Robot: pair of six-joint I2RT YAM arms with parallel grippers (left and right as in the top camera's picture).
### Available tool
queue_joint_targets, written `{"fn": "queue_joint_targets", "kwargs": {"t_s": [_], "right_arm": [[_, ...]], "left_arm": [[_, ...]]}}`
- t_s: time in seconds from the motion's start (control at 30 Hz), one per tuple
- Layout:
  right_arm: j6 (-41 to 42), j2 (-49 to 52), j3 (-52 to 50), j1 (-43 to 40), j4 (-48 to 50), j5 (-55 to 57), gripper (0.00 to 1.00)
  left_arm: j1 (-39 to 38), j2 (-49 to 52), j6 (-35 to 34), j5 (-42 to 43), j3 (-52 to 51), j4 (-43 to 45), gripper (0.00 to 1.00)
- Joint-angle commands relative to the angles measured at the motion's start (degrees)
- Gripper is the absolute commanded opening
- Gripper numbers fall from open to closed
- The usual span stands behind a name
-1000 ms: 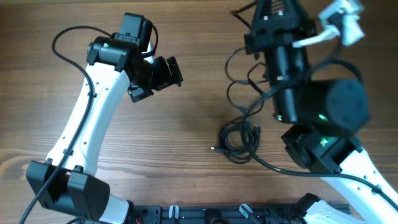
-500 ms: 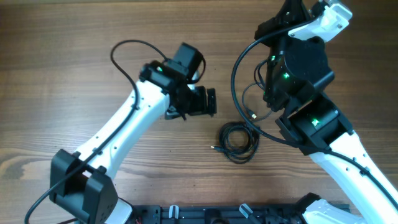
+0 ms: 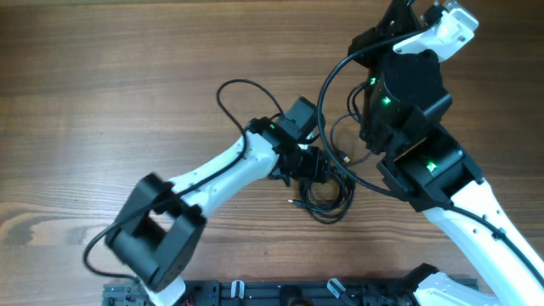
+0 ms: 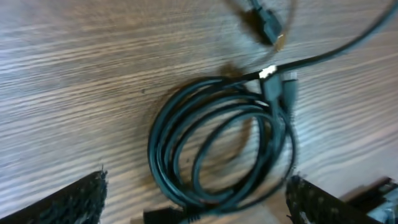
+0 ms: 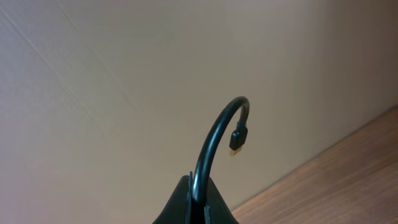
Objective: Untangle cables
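Left gripper point(image 4: 198, 202): jaws spread wide and holding nothing, one finger point(image 4: 71, 200) on each side of the coil point(image 4: 217, 146), low over it with no contact visible. This is the change. A second ago the left arm sat far over on its own side of the table point(image 3: 127, 68), well apart from the cables. Half a second ago it was midway across. Now, in the overhead view, its wrist hangs directly above the coil point(image 3: 327, 197). The coil lies flat on the wood as several neat turns of thin black cord, with two plug ends pressed together at its upper right edge. A separate loose plug point(image 4: 268, 26) lies just beyond it. Right gripper point(image 5: 196, 202): clamped shut on the lifted cable point(image 5: 214, 134), which arcs upward from the closed fingertips and ends in a small plug point(image 5: 237, 138) hanging in the air, clear of the table. The right arm has kept the same pose over the last half second. In the overhead view the strand cannot be traced between the right arm and the coil, as the arm bodies hide it. Judgement: one cord end is pulled up and held, and the left arm is placed to pin or grasp the coil so the two can be drawn apart. The grasp is not yet made.
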Motion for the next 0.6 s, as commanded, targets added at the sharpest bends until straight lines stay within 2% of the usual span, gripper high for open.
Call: {"fn": "queue_joint_targets", "kwargs": {"t_s": [0.0,0.1,0.2,0.33,0.43,0.53,0.57], "right_arm": [[0.50,0.11,0.44,-0.31,-0.04,1.11,0.04],[1.40,0.11,0.44,-0.28,-0.90,0.94,0.04],[5.07,0.11,0.44,-0.28,-3.65,0.94,0.04],[5.20,0.11,0.42,-0.31,-4.00,0.96,0.04],[5.25,0.11,0.42,-0.28,-4.70,0.92,0.04],[5.22,0.11,0.42,-0.28,-5.35,0.92,0.04],[5.25,0.11,0.42,-0.28,-5.70,0.92,0.04]], "left_arm": [[-1.40,2.05,1.62,0.39,-0.87,1.44,0.77],[-2.36,2.38,1.77,-3.74,-0.87,3.10,0.69],[-2.45,3.72,0.17,-3.85,-0.87,3.56,0.57],[-2.71,4.83,0.04,-3.45,-0.87,3.80,0.55],[-2.69,5.16,0.04,-3.45,-0.87,5.33,0.43],[-2.69,6.25,0.07,-3.41,-0.87,5.33,0.43],[-2.69,6.88,0.07,-3.43,-0.87,5.07,0.40]]}}
